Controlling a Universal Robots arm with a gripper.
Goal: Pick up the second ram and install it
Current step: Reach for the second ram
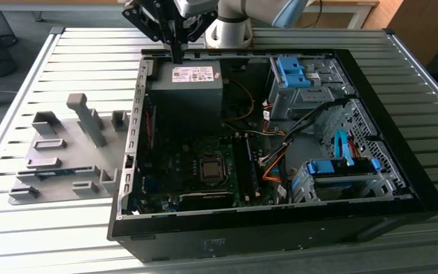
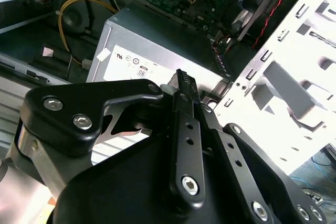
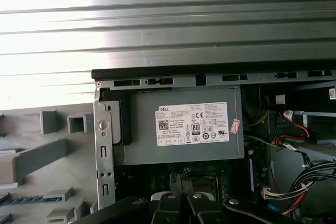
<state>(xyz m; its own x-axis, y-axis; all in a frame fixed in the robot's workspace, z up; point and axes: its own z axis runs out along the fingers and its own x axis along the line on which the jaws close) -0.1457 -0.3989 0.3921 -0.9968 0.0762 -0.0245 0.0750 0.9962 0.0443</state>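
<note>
The second ram (image 1: 61, 170) is a thin blue-green strip lying on edge in the grey holder plate (image 1: 67, 149), at the exterior view's left of the open computer case (image 1: 280, 228). Its blue edge (image 3: 25, 199) also shows in the first wrist view, in the holder (image 3: 47, 174). My gripper (image 1: 177, 56) hangs over the case's far edge, above the grey power supply (image 1: 187, 94), well away from the ram. Its black fingers (image 2: 185, 85) are shut with nothing between them. The long black motherboard slots (image 1: 247, 166) lie near the middle of the case.
The case lies open on a slatted metal table (image 1: 74, 51). Blue drive brackets (image 1: 293, 71) and a second blue cage (image 1: 341, 168) fill its right side in the exterior view, with loose cables (image 1: 276, 165) between. Upright grey holder blocks (image 1: 88, 117) stand on the plate.
</note>
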